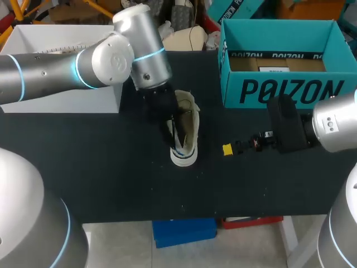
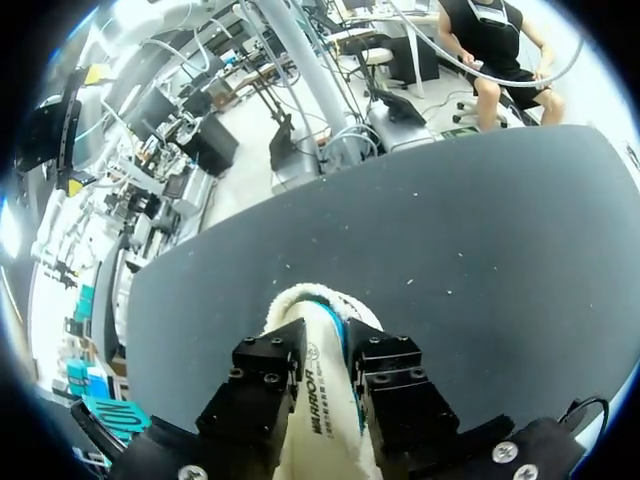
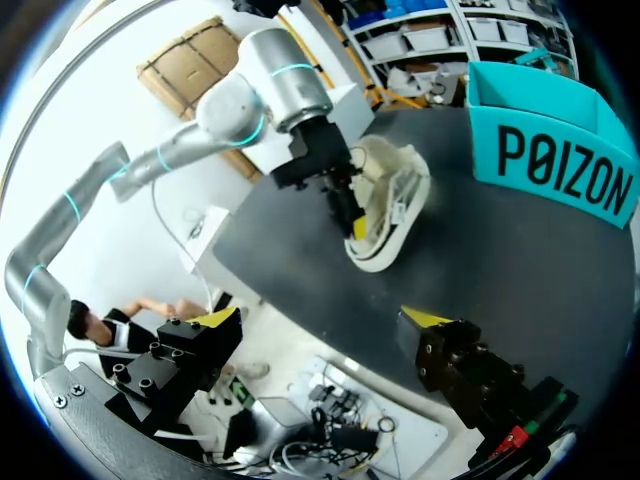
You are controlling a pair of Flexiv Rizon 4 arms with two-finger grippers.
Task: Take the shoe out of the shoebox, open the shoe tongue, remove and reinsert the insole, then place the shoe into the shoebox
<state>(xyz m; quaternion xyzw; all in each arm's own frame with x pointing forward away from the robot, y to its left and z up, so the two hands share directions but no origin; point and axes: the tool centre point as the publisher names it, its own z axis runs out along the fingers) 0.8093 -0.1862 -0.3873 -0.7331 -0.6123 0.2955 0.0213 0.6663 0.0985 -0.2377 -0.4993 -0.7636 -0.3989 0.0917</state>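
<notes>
Shoe (image 1: 184, 133) is out of the shoebox (image 1: 281, 92) and sits mid-desk (image 1: 111, 173), one end pointing at the near edge. Left fingers (image 2: 268, 370) are down in its mouth, pinching a cream strip from both sides. Tongue or insole? Hard to call. Right fingers (image 3: 200, 345) hang near the shoe on the shoebox side, spread wide and gripping nothing. The play now, I'd say: draw that strip up slowly along the shoe's length and bring the right fingers in to pin the sole, or the whole shoe may lift with it. Cream upper, white sole, blue trim; it looks soft and likely to fold.
</notes>
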